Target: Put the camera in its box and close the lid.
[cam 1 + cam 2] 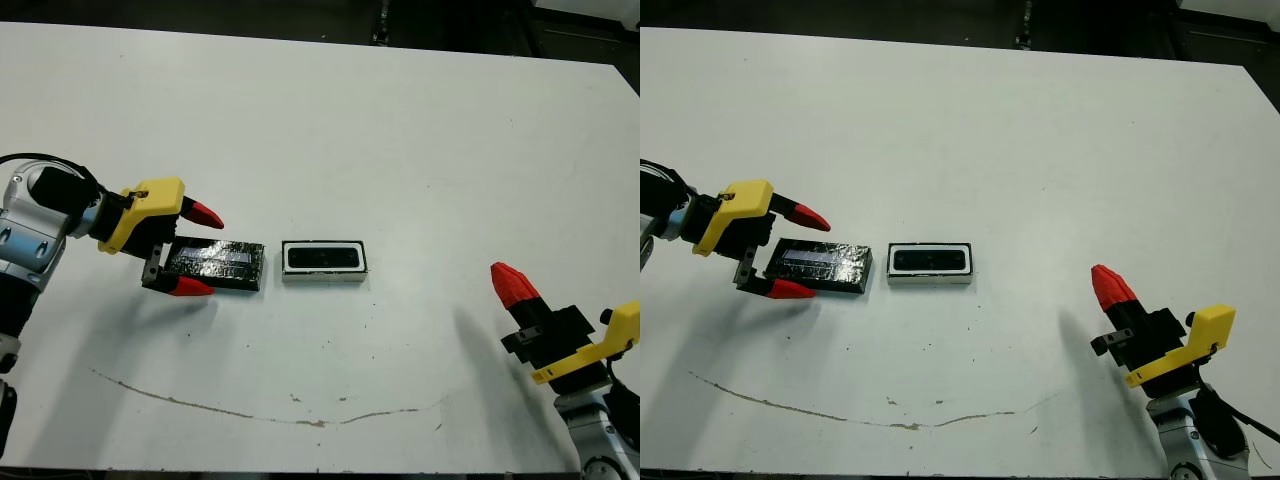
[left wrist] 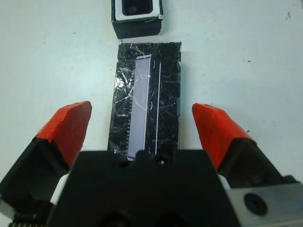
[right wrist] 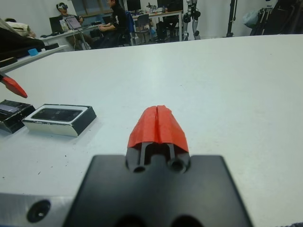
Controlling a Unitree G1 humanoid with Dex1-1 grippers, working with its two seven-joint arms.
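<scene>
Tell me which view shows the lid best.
The left wrist view: the lid fills the middle, between the open left gripper's fingers. Both eye views show it small; the right wrist view catches only its end.

Legible text: none. Lid (image 2: 146, 97): pale label strips, no readable print. Box (image 1: 324, 262), bench (image 1: 400, 140): no markings, brands or nos.

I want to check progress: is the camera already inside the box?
Yes, inside. The camera lies within the box; the lid lies apart, beside it.
</scene>
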